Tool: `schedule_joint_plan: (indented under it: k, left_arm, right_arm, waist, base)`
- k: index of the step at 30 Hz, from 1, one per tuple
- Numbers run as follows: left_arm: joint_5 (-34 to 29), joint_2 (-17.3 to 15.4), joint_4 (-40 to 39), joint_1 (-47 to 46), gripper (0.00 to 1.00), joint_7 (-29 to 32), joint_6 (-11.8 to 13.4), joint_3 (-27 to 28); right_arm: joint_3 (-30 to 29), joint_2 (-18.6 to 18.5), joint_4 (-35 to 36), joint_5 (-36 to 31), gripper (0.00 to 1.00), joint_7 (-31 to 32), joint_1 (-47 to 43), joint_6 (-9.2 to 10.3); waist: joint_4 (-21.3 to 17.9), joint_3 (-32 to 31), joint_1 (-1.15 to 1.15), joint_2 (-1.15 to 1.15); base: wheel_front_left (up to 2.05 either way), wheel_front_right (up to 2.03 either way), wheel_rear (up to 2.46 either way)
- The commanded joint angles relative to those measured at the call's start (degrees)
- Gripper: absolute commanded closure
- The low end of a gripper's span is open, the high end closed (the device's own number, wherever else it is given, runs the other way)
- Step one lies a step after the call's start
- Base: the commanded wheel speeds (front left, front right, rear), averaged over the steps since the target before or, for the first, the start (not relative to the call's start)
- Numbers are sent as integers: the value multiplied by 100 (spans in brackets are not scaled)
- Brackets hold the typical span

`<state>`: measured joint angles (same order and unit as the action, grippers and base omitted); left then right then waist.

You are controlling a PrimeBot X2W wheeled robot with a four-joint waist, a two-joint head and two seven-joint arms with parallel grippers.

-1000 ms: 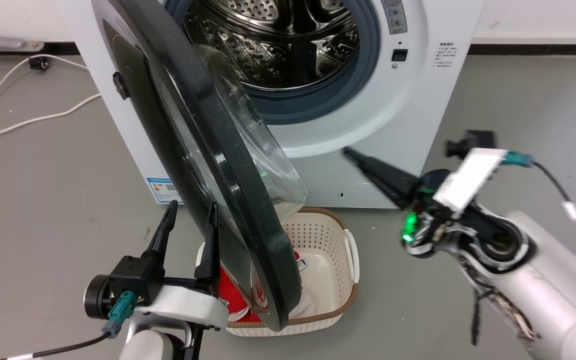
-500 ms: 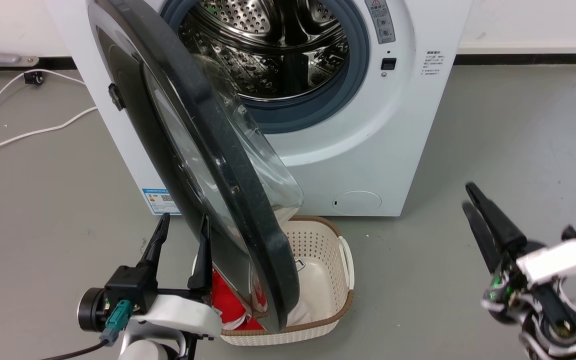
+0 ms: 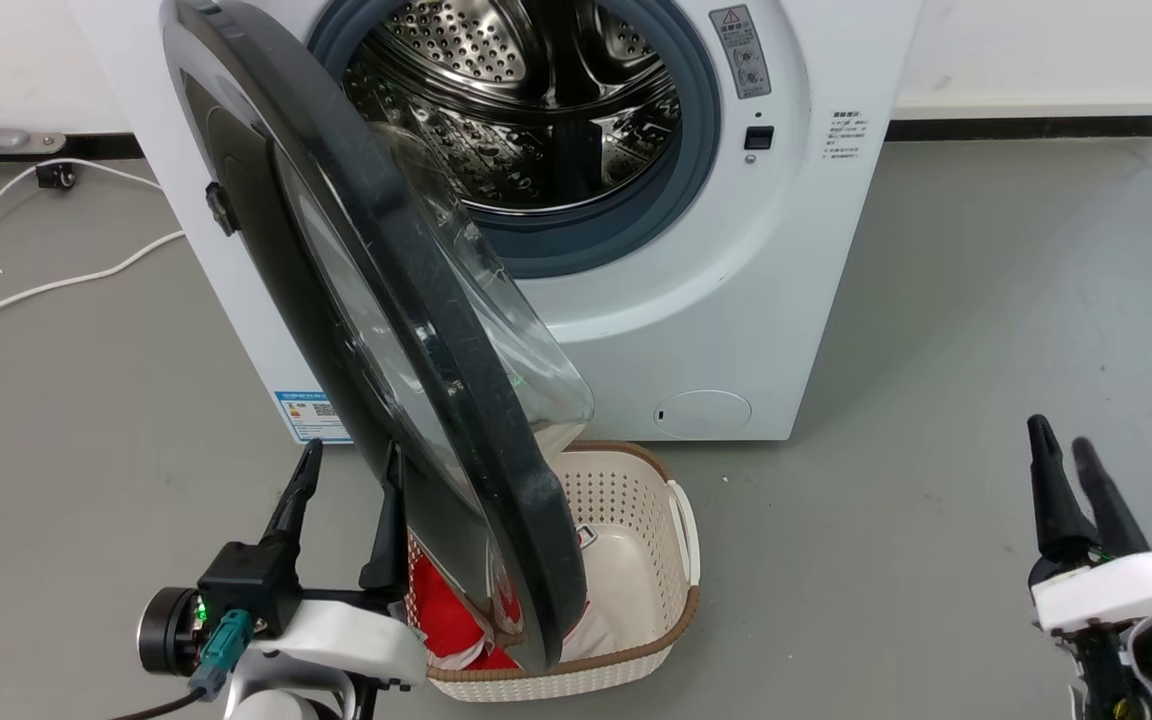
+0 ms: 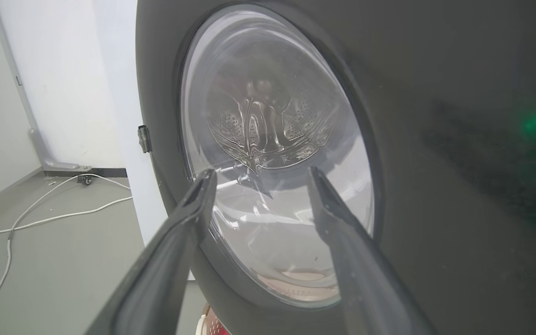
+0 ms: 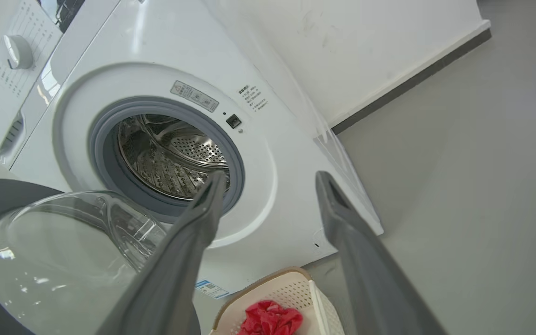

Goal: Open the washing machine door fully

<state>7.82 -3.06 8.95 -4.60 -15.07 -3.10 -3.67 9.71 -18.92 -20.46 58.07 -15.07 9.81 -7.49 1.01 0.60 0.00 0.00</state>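
Plainly empty, the left gripper (image 3: pixel 352 448) gapes just beside the door (image 3: pixel 456 360); the right gripper (image 3: pixel 1058 435), likewise agape and empty, stands well apart.

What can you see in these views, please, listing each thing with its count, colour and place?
washing machine: one, white, centre back, steel drum exposed.
washing machine door: one, black with clear glass bowl, swung partly open, left of the drum.
laundry basket: one, cream with brown rim, on the floor below the door.
cloth: one, red, inside the basket.
cable: at least one, white, on the grey floor, far left.
left tool: one, dark, open, by the door's outer face.
right tool: one, dark, open, lower right, apart from the machine.
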Motion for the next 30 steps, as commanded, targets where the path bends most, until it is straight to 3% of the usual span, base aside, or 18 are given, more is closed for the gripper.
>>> schedule_joint_plan:
  k: [1, 5, 8, 15, 20, 30]
  left_arm:
    - [-15, -24, -1, 78, 0, -15, -17, 10]
    - [-36, -20, 8, 78, 0, -15, -26, 29]
    - [-44, -19, 27, 62, 0, -15, -31, 48]
    - [-85, -22, 40, 46, 0, -15, -62, 75]
    - [-116, -27, 58, 38, 0, -15, -76, 71]
    - [-165, -41, 63, 43, 0, -15, -99, 94]
  right_arm:
    - [-195, 134, 65, -426, 0, -8, -118, 1]
    - [-1092, 793, 535, -2501, 0, -8, -370, 1]
    - [-1459, 1150, 958, -3687, 0, -10, -544, 1]
    - [-1540, 1470, 1714, -5616, 0, 190, -938, 2]
    - [-1475, 1566, 1913, -5962, 0, 284, -1178, 2]
    - [-1457, 1614, 1911, -5611, 0, 363, -1328, 2]
  waist:
    - [-3, -10, 0, 0]
    - [-1, -35, 0, 0]
    - [2, -44, 0, 0]
    - [-11, -34, 0, 0]
    - [-16, -50, 0, 0]
    - [-47, -61, 0, 0]
  base:
    - [0, 0, 0]
    - [0, 0, 0]
    - [0, 0, 0]
    - [0, 0, 0]
    - [0, 0, 0]
    - [0, 0, 0]
